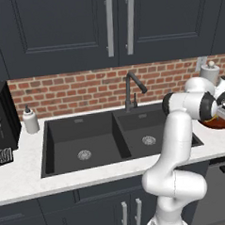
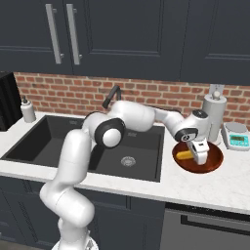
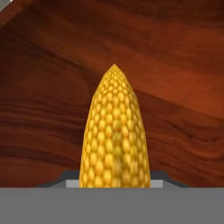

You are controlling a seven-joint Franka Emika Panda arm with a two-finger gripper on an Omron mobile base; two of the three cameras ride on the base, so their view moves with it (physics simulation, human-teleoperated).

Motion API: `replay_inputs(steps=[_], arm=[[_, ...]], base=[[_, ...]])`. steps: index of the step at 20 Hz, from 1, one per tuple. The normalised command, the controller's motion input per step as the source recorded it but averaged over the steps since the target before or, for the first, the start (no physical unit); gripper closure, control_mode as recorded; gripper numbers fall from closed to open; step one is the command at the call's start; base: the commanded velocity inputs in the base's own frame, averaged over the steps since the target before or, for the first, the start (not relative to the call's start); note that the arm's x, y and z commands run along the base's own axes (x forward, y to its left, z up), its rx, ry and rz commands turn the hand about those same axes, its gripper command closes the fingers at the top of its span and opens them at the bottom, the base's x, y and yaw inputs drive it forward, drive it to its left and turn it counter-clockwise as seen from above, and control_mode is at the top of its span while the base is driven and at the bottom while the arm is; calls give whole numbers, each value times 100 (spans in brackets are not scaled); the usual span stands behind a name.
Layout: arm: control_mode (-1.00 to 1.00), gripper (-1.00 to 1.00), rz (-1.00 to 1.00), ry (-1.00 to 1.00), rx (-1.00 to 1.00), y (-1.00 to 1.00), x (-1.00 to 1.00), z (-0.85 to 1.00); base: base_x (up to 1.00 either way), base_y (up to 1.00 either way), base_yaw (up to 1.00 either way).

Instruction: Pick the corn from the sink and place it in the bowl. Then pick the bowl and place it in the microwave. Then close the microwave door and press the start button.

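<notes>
I see the white arm's two-finger gripper [image 2: 198, 157] lowered into the wide, glossy reddish-brown wooden bowl [image 2: 211, 164], which sits on the pale counter [image 2: 205, 188] at about three o'clock from the black double-basin sink [image 2: 58, 141]. The small yellow corn cob [image 3: 114, 135] fills the hand view between the fingers, tip toward twelve o'clock, over the bowl's wood grain. The jaws look pinched on the cob. I can read no writing or labels anywhere.

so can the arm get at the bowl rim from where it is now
Probably yes: the end effector hangs right over the bowl with the corn in it, and nothing stands between them on the counter.
</notes>
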Motion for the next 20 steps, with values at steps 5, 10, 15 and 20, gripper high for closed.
replay_inputs(steps=[5,10,15,20], arm=[[-100,-100,0,3,0,-1,21,-8],[-100,-100,0,1,0,-8,6,-4],[-100,-100,0,0,0,-12,0,0],[-100,-100,-1,0,1,-1,-23,26]], base=[[0,0,0],[0,0,0],[0,0,0],[0,0,0]])
